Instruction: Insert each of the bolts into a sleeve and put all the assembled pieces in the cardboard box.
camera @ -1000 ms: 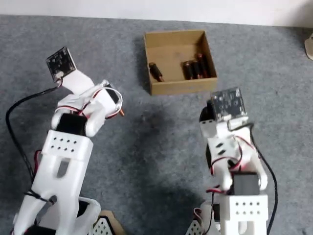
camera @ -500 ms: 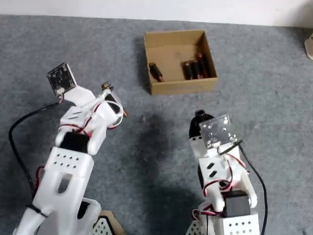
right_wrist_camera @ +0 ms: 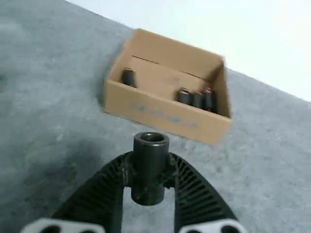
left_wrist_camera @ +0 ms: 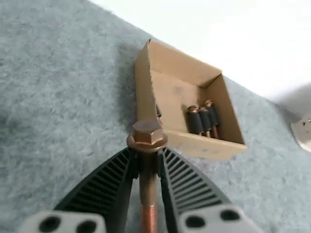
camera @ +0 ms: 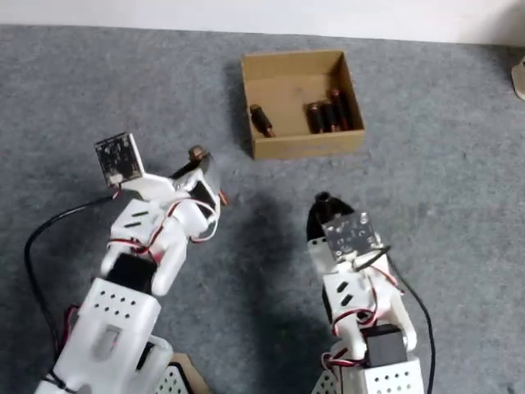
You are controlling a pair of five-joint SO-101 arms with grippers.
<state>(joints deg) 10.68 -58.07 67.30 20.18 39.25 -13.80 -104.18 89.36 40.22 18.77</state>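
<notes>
Grips a copper bolt [left_wrist_camera: 147,137] in the clenched left tool [left_wrist_camera: 148,156], near left. Clamps a black sleeve [right_wrist_camera: 151,145] in the right tool [right_wrist_camera: 150,166], near right. Holds both above the grey surface [camera: 459,164], short of the far cardboard box [camera: 308,144] containing four assembled pieces [camera: 328,116].

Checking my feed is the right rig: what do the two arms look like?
The left arm and right arm match: white plastic shells, black motors, thin red and white wires, a black cable trailing off, a square circuit board at the wrist. The jaws are black, ribbed and tapered.
</notes>
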